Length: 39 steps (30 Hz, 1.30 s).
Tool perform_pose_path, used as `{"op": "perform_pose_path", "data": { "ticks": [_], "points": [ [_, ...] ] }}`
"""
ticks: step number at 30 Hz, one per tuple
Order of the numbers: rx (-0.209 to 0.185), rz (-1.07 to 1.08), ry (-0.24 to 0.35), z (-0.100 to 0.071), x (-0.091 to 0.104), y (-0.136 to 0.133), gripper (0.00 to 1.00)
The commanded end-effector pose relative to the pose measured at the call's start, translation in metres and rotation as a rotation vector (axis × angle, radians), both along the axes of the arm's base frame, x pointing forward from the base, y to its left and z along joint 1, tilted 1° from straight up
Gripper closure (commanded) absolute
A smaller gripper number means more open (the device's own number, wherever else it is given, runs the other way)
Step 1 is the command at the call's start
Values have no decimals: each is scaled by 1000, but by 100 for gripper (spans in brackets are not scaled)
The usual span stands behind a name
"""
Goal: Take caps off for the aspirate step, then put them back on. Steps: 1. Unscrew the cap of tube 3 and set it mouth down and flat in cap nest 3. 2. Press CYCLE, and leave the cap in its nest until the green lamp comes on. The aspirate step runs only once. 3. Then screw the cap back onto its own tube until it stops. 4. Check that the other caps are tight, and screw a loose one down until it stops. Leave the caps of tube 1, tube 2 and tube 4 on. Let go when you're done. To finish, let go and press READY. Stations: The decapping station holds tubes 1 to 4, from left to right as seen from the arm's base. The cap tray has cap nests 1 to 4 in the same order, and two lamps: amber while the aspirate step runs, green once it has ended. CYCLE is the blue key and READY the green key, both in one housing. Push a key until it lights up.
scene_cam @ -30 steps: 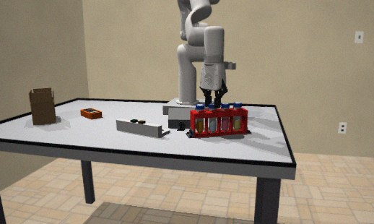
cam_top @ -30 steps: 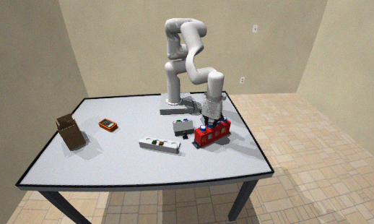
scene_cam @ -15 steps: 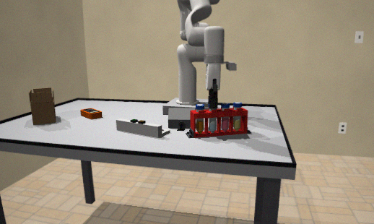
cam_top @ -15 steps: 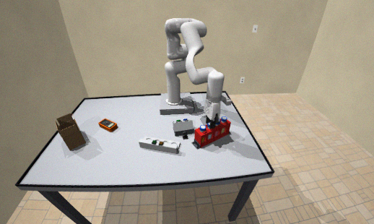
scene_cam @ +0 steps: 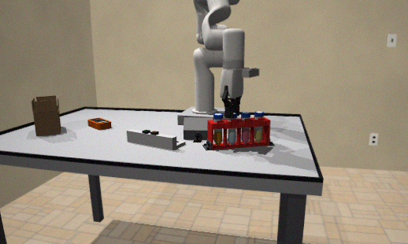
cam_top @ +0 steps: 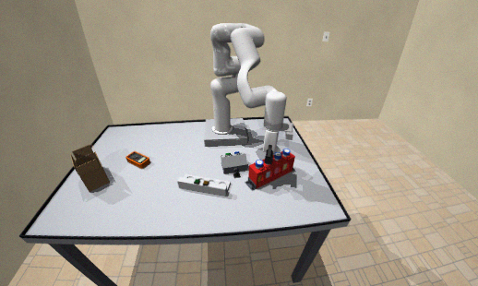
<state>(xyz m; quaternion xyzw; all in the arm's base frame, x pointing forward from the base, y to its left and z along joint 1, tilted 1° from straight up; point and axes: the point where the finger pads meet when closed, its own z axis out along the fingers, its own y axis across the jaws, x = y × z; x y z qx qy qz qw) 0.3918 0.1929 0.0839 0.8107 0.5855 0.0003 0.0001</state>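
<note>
In the top view, right of centre, the white five-joint arm (cam_top: 244, 69) reaches down over the red plastic four-tube rack (cam_top: 268, 174), which stands on the pale grey bench (cam_top: 170, 217). Its black end effector (cam_top: 269, 154) hides the second position from the rack's left end, while three glossy round blue caps show around it. The grey key housing (cam_top: 233, 162) sits just left of the rack, and the long white cap tray (cam_top: 203, 184) with its round nests lies further to the lower left. In the exterior view, near the frame's centre, the end effector points straight down in line with the upright axis of tube 3. Its fingers flank the blue screw cap of tube 3 (scene_cam: 233, 115), which is still on its clear tube. The jaws stand partly parted and grip nothing, so I judge that the cap must be gripped again before it can be turned further.
</note>
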Motion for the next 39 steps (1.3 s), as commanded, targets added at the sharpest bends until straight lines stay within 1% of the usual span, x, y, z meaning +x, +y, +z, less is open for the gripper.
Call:
{"op": "perform_pose_path", "data": {
  "ticks": [1, 2, 14, 16, 18, 33, 35, 39],
  "points": [
    [14, -13, -1, 2, 2, 1, 54],
    [14, -13, -1, 2, 2, 1, 100],
    [14, -13, -1, 2, 2, 1, 100],
    [14, 87, -1, 2, 2, 1, 100],
    [14, 87, -1, 2, 2, 1, 100],
    [12, 832, -7, 2, 2, 1, 100],
    [12, 832, -7, 2, 2, 1, 100],
    [11, 1037, -8, 2, 2, 1, 100]
  ]
}}
